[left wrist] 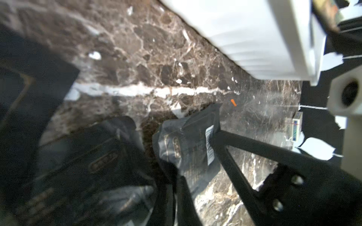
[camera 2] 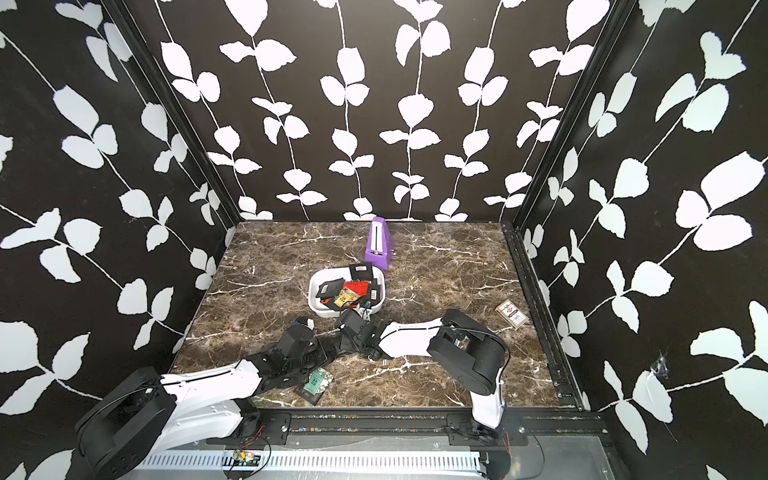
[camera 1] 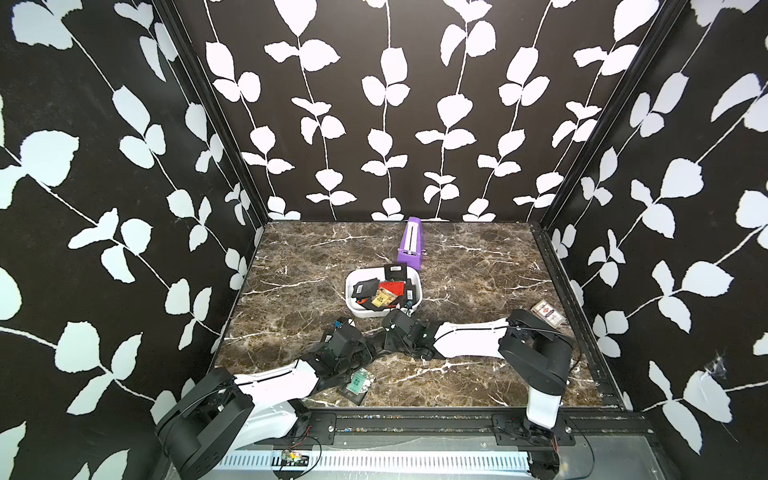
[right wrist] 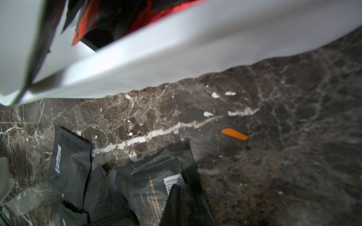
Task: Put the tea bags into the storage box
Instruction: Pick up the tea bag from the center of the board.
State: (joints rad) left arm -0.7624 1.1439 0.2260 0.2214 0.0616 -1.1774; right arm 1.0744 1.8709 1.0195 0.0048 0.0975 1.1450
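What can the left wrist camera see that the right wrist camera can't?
Only the left wrist view shows the card pack far off by the wall, and the leafy wallpaper. Only the right wrist view shows a red tea bag inside the storage box. Both show the box's white wall, the marble table, a little orange scrap and a black tea bag up close.

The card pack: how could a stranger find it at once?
On the marble table, look near the right edge. The card pack lies there alone, far from the storage box. Unlike the dark tea bags, it is pale with red-blue print.
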